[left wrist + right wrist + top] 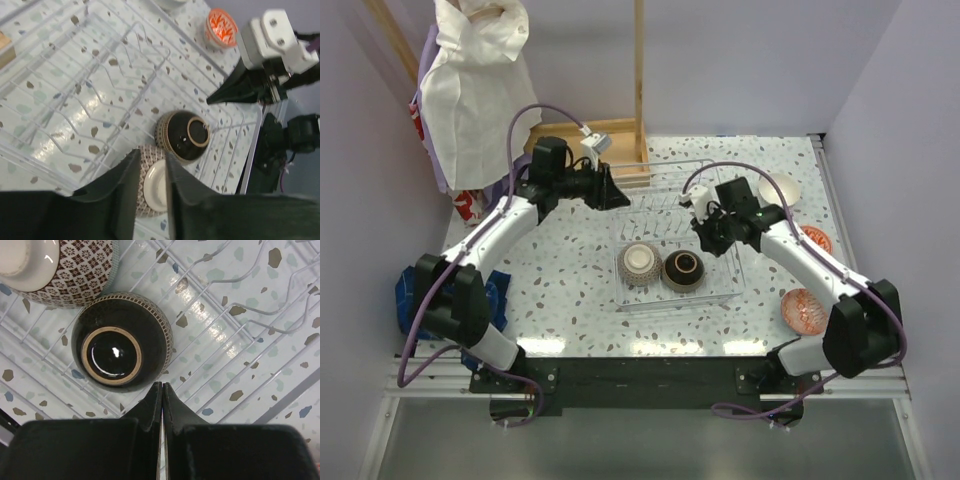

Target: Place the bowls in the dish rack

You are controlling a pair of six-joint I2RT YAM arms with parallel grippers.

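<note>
The bowls look ceramic: stiff, glazed, likely slippery and chippable, best pinched across the rim or foot ring. A black bowl (121,342) and a patterned bowl (55,267) already sit upside down in the dish rack (680,235). The right gripper (161,390), jaws pressed together and empty, hovers at the black bowl's 5 o'clock. The left gripper (152,165), jaws narrowly parted and seemingly empty, frames the patterned bowl. Three more bowls (805,311) wait at the rack's 3 o'clock.

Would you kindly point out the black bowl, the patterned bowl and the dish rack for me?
black bowl (111,352): right wrist view, on its upturned base ring.
patterned bowl (82,270): right wrist view, on its chequered side.
dish rack (725,297): top view, on its near right rim.
</note>
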